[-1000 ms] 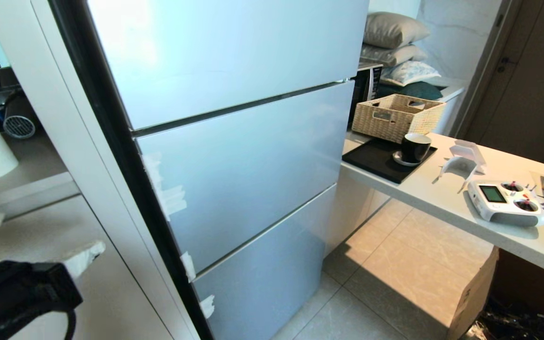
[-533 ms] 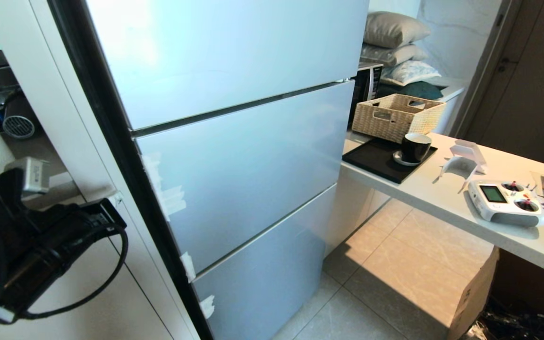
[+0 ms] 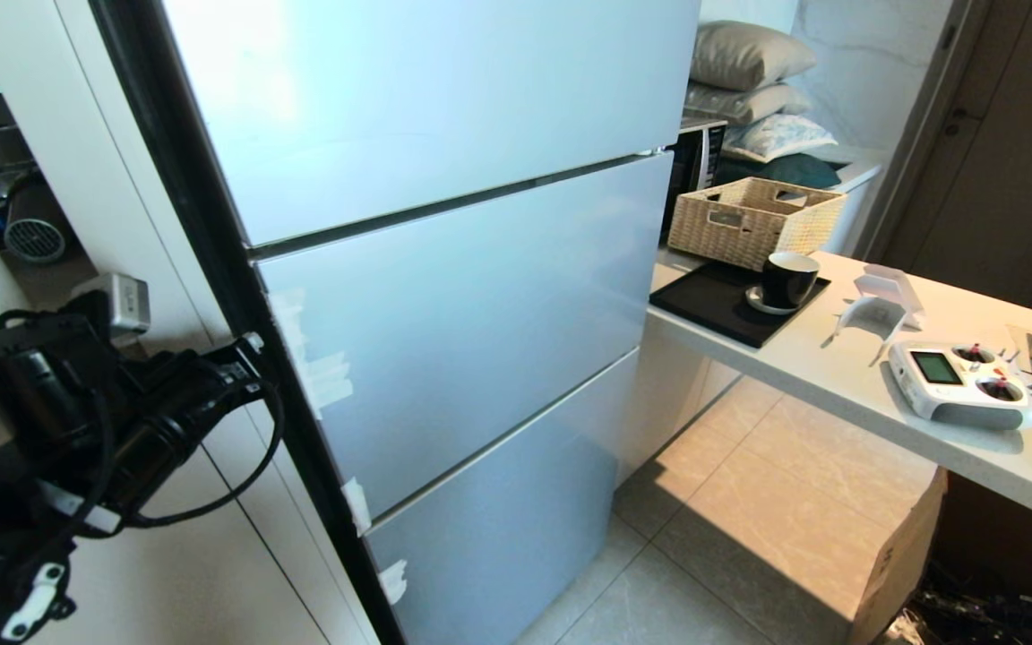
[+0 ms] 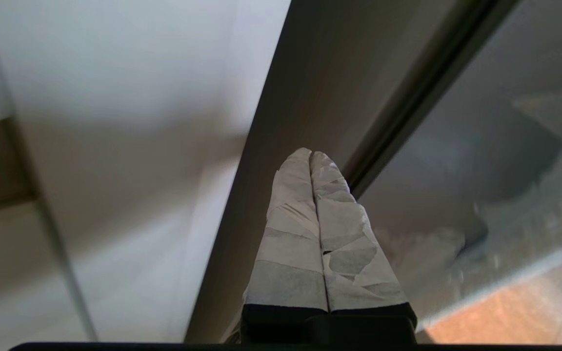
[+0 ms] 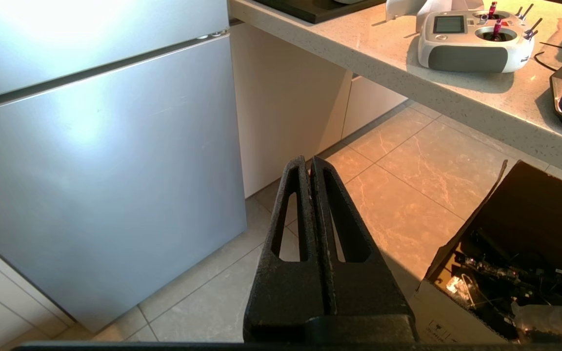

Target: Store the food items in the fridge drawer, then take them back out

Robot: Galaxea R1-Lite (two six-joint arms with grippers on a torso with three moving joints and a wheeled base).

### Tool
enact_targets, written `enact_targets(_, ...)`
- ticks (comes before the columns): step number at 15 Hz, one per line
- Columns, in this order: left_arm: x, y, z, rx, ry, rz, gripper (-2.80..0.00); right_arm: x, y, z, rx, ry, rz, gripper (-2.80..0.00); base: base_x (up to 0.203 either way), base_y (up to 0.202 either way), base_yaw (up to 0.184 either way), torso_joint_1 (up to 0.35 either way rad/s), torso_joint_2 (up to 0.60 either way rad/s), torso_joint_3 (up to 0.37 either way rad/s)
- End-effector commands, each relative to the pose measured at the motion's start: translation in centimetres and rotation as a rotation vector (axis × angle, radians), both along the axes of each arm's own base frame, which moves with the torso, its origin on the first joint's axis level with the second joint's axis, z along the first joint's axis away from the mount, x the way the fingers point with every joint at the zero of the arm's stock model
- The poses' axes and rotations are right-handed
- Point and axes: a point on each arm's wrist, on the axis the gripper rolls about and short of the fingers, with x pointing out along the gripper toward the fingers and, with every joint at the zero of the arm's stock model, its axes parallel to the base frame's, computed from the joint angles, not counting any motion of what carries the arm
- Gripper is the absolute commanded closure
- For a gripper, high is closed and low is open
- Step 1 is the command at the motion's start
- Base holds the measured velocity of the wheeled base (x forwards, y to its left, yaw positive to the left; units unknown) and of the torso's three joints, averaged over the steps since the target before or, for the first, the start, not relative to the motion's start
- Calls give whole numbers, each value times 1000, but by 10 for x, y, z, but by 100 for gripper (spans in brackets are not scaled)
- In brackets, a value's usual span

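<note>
The right gripper (image 5: 311, 161) hangs low above the tiled floor (image 5: 398, 195), fingers pressed together, empty. The left gripper (image 4: 311, 155), tape-wrapped fingers pressed together and empty, points at the dark left edge of the fridge (image 3: 444, 296). All fridge fronts are closed; drawer and food item are out of sight.

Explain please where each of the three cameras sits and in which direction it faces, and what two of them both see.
Head view: from the robot's head, down at the closed fridge and counter; left arm and left gripper show.
Left wrist view: behind the shut, taped left gripper, facing the fridge's dark side edge.
Right wrist view: behind the shut right gripper, facing floor and lower fridge.
Shared: head and right wrist views both show the remote controller.
</note>
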Motion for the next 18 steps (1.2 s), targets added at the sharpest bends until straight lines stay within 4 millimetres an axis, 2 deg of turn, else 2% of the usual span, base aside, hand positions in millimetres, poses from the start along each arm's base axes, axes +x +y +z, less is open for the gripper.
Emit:
enact_targets(1,10,-5,-4,-6,8,0,0,0,0,0,-1,1,0,0,0,0,0,0,0,0)
enact_targets(5,12,-8,-3,-13,-1,21,0,0,0,0,-2,1,0,0,0,0,0,0,0,0)
enact_targets(9,-3,-14,5,-17,-24,-18,0,0,0,0,0,1,0,0,0,0,0,0,0,0)
enact_targets(14,-18,-19,-3,-15,11,-83,0,0,0,0,-1,1,0,0,0,0,0,0,0,0)
enact_targets(18,-19,-32,-9,-77,13,-143,0,0,0,0,-2,1,0,0,0,0,0,0,0,0)
